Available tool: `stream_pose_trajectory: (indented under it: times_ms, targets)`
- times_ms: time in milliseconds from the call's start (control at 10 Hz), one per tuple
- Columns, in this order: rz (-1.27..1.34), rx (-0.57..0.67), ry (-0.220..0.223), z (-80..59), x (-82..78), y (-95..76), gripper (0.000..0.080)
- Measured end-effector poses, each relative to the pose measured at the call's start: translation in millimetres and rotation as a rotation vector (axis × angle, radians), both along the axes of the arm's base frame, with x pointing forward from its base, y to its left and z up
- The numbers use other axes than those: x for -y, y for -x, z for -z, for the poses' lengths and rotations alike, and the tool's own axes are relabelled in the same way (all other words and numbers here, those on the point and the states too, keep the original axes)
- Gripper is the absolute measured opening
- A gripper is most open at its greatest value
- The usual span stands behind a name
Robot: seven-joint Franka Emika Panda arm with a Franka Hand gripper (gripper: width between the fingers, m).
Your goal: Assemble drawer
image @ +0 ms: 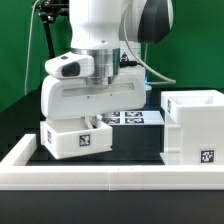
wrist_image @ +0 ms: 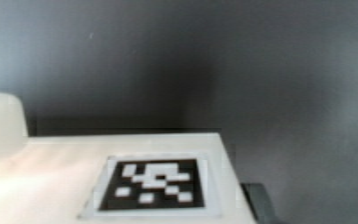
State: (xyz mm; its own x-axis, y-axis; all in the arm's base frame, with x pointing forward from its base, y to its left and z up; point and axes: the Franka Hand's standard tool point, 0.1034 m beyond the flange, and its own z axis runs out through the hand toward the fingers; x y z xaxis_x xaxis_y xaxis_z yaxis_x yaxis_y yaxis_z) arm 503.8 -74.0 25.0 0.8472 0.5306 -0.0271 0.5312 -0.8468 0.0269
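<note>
Exterior view, tagged drawer tray (image: 76,138) directly below pincer (image: 98,112), pincer's state unclear

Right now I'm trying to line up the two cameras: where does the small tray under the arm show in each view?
Exterior view: the small tray sits low at the exterior view's left, under the arm, tag facing the camera.
Wrist view: a white surface with a tag fills the foreground, probably that tray seen close up.
Shared landmark: the black-and-white tag on it.
</note>
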Motion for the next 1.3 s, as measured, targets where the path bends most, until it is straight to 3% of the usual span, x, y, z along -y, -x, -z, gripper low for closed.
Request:
stream_pose_trajectory:
  times_ms: [200,800,1100,1300]
  targets:
    - [-0.275,-0.011,0.007,-0.6,-5.7,-3.2,0.0042]
    - [-0.696,-0.039,0.020,0.1,-3.1,-2.6,0.0042]
    - [-0.970,-0.077,0.034,-1.3,-9.0,-14.6,0.0042]
    - [-1.031,-0.085,0.039,0.1,-5.4,-13.0,0.0042]
